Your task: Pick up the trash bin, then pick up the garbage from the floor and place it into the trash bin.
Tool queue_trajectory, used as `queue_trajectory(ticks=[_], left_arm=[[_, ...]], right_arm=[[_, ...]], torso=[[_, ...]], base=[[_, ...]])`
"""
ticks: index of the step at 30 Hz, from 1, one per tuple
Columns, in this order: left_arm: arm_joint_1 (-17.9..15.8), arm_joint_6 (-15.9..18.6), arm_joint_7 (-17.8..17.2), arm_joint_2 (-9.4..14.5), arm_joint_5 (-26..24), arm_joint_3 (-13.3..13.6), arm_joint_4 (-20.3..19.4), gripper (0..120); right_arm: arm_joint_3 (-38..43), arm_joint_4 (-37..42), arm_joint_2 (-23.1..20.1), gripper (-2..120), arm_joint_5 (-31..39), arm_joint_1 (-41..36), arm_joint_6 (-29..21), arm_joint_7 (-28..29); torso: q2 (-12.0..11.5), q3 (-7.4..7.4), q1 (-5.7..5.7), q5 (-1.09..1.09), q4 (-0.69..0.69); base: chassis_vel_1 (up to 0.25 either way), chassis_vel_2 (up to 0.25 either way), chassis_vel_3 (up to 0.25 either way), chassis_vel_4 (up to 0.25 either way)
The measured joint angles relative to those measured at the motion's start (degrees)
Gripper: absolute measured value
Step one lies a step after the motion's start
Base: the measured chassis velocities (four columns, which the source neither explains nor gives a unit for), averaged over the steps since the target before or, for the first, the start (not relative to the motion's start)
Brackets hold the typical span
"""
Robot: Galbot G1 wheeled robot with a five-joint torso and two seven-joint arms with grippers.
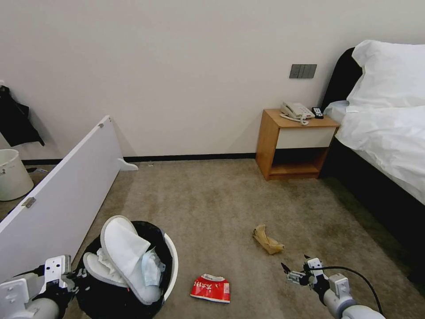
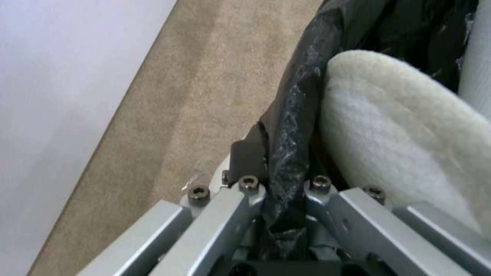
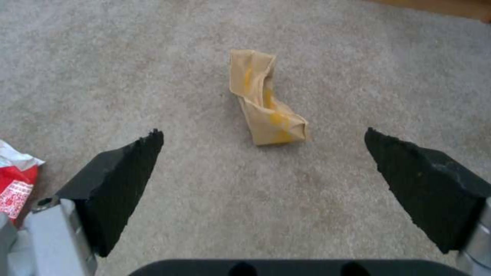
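The trash bin point(image 1: 170, 261), white with a black bag point(image 1: 95, 297) folded over its rim, is being held up off the floor at the near left, close to the robot. Two white slippers point(image 1: 126, 248) are lying in it with crumpled tissues point(image 1: 152, 268) tucked between them, the upper slipper leaning over the lower one and rising above the rim. The left gripper point(image 1: 77, 274) is clenching the bagged rim on the bin's left side; in the left wrist view its fingers point(image 2: 245, 153) are pinching the black plastic point(image 2: 291, 126) at the edge, with a fleecy slipper point(image 2: 399, 134) pressing just beside them.

To the right of the bin, a red snack packet point(image 1: 210, 288) is lying flat on the carpet, near the robot. Farther off and further right, a crumpled brown paper bag point(image 1: 267, 239) is resting on the carpet, well apart from the packet. The right gripper point(image 1: 294, 269) is hovering above the floor just nearer than the paper bag, its black fingers point(image 3: 122, 180) spread wide and grasping nothing; in the right wrist view the paper bag point(image 3: 263, 99) is lying beyond the gap between the fingertips, and the packet point(image 3: 15, 180) is showing at the edge beside one finger.

A white panel point(image 1: 62, 195) is standing along the left side, just beside the bin. A pale bucket point(image 1: 12, 175) is sitting at the far left. A wooden nightstand point(image 1: 294, 144) with a telephone point(image 1: 296, 110) is standing against the far wall, beside a bed point(image 1: 385, 133) on the right.
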Motion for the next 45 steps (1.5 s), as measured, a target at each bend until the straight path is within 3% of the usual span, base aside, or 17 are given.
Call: queue_trajectory(ticks=[28,45], left_arm=[[-0.31,0.01,0.04,0.14,-0.22,-0.01,0.29,1],[-0.51,0.01,0.02,0.51,-0.72,-0.12,0.56,1]], right_arm=[[-2.22,-3.12,0.35,100,-0.23,2.51,2.44,-3.82],[-4.85,-7.73,0.81,100,-2.68,6.06,7.33,-9.18]], torso=[[0.0,0.0,0.0,0.0,0.0],[0.0,0.0,0.0,0.0,0.0]], base=[[0.0,0.0,0.0,0.0],[0.0,0.0,0.0,0.0]])
